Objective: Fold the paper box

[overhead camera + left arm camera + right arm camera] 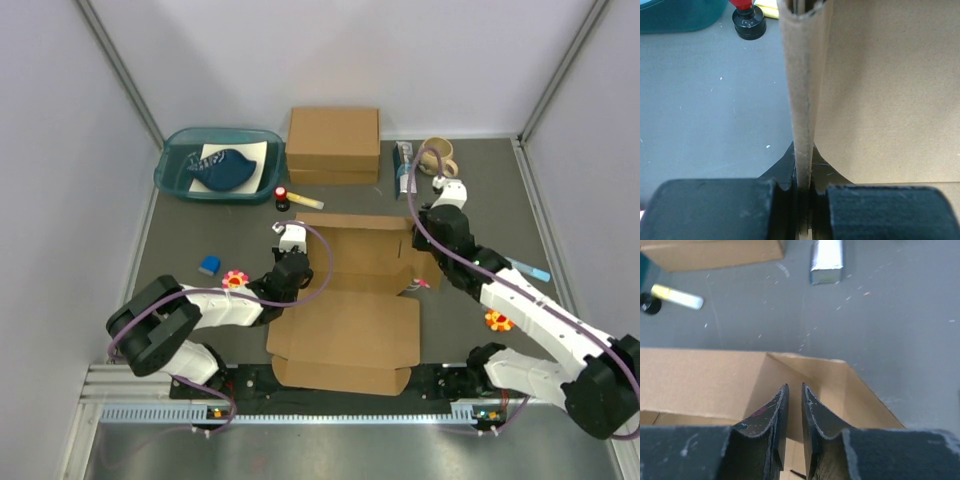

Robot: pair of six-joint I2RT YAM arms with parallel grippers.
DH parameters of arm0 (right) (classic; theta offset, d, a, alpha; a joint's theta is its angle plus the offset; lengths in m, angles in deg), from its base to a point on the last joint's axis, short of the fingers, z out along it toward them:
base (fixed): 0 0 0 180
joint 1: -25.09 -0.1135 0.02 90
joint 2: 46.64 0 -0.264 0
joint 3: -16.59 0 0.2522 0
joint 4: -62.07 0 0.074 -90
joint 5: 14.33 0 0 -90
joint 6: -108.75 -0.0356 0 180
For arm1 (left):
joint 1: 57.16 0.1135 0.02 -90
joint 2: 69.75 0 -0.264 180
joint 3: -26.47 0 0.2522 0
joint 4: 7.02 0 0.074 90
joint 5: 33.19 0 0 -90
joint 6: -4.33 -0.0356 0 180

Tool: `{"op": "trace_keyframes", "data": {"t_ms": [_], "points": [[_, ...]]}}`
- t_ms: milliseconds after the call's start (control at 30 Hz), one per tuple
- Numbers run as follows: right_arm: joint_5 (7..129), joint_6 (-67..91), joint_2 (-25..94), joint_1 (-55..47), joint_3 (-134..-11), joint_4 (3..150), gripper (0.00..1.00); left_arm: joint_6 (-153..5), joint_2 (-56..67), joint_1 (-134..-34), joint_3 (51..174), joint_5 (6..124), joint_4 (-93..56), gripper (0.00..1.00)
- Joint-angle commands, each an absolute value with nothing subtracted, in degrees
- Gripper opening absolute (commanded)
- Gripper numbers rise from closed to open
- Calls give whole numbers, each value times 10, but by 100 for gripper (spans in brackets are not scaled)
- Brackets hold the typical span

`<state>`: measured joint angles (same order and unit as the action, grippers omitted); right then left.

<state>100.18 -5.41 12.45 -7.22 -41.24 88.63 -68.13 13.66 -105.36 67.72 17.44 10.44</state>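
I am pinching the upright left wall of the paper box [345, 330], which is lying crosswise just nearside of the closed cardboard box [333, 143], in my left pincer [802, 185], while my right pincer [795, 392], nearly pressed together, is hovering at its right corner, grip unclear.

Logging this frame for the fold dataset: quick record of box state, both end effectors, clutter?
box: paper box, front half flat, rear walls raised
left end effector: shut on the box's left wall
right end effector: nearly shut, over the right rear corner, nothing visibly gripped
clutter: bin and closed cardboard box at the back
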Motion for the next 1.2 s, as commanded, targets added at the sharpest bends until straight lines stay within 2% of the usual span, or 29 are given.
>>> {"op": "trace_keyframes", "data": {"t_ms": [0,133,167,267,367,600,700,900,933,1100,1133,1167], "points": [[893,-66,146,-67,-432,858,17,-685,137,-1058,677,199,89,0],[906,-66,105,-67,-409,868,22,-684,141,-1058,680,201,91,0],[920,-66,91,-67,-409,888,34,-684,141,-1058,680,198,90,0],[977,-54,31,-66,-416,929,54,-684,138,-1058,680,189,88,0],[1033,-41,-20,-67,-414,987,62,-687,134,-1058,680,185,85,0],[1069,-64,-38,-67,-362,1031,65,-686,132,-1058,679,184,87,0],[1063,-80,-2,-67,-357,1032,62,-686,132,-1058,680,186,84,0],[1056,-95,59,-67,-351,1028,44,-681,133,-1058,680,193,84,0],[1053,-93,60,-67,-351,1026,35,-680,133,-1058,678,193,84,0],[1007,-89,10,-66,-331,1001,9,-683,133,-1058,677,192,87,0],[998,-91,-14,-67,-328,1000,0,-683,133,-1058,679,192,87,0],[991,-93,-24,-68,-324,999,0,-683,133,-1058,679,191,87,0]]}}
